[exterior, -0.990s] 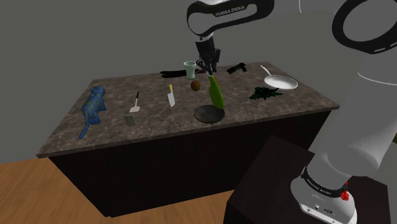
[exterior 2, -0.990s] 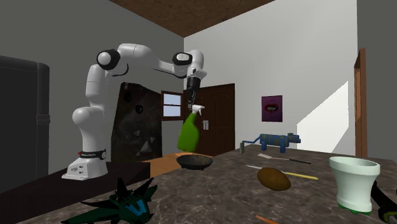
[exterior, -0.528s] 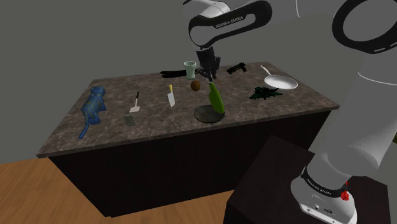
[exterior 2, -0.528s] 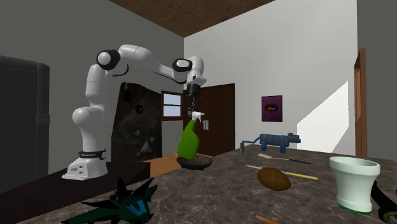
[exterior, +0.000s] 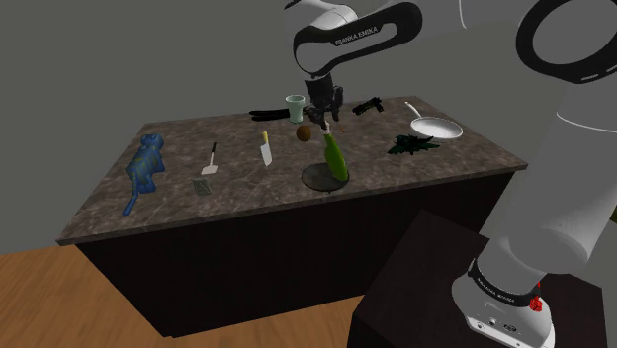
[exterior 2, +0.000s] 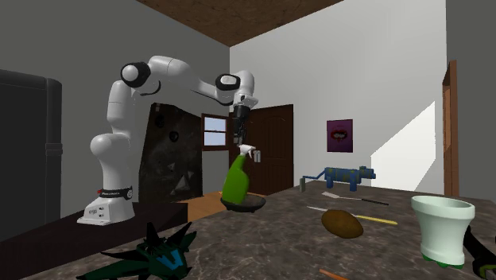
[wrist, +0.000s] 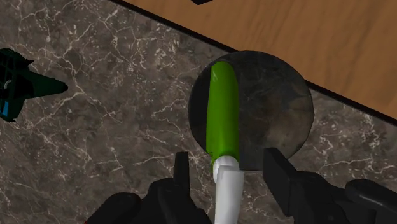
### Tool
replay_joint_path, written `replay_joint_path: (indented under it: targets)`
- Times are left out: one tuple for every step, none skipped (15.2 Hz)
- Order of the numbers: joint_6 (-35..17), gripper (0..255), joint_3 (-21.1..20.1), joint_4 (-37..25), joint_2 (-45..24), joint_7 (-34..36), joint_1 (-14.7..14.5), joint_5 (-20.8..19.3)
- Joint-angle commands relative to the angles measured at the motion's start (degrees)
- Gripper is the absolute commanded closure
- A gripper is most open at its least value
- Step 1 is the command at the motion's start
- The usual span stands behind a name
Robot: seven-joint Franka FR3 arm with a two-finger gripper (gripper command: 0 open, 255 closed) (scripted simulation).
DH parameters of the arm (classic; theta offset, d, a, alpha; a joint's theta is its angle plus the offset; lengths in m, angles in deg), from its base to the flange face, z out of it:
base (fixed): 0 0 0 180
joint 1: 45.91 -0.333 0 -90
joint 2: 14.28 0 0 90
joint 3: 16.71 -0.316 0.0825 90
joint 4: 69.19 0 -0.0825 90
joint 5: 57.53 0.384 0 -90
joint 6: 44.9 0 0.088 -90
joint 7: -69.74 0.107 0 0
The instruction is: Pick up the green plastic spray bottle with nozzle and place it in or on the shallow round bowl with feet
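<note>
Shoulder cam's high behind the stand (exterior: 435, 287); second sits low on the surface (exterior 2: 381, 239) facing the arm (exterior 2: 118, 107); wrist's close above the shared bowl (wrist: 280, 95).

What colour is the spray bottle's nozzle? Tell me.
The nozzle is white, above the green bottle; it is clearest in the wrist view.

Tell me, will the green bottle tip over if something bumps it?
Probably, yes. The green bottle is tall and thin and stands in the shallow bowl, so a nudge might topple it. It looks smooth, so perhaps slippery. The open tool isn't touching it, so nothing steadies it.
</note>
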Motion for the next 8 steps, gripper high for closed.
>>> replay_joint_path:
  targets:
    - [0.0, 0, 0.0, 0.0, 0.0, 0.0, 0.0, 0.0]
    - [0.0, 0, 0.0, 0.0, 0.0, 0.0, 0.0, 0.0]
    - [0.0, 0, 0.0, 0.0, 0.0, 0.0, 0.0, 0.0]
    - [0.0, 0, 0.0, 0.0, 0.0, 0.0, 0.0, 0.0]
    - [0.0, 0, 0.0, 0.0, 0.0, 0.0, 0.0, 0.0]
    - [1.91, 0, -0.21, -1.97, -0.1, -0.11, -0.26, 0.12]
    - [3.84, 0, -0.41, -4.04, -0.29, -0.22, -0.52, 0.21]
    - [5.8, 0, -0.62, -6.23, -0.57, -0.33, -0.78, 0.29]
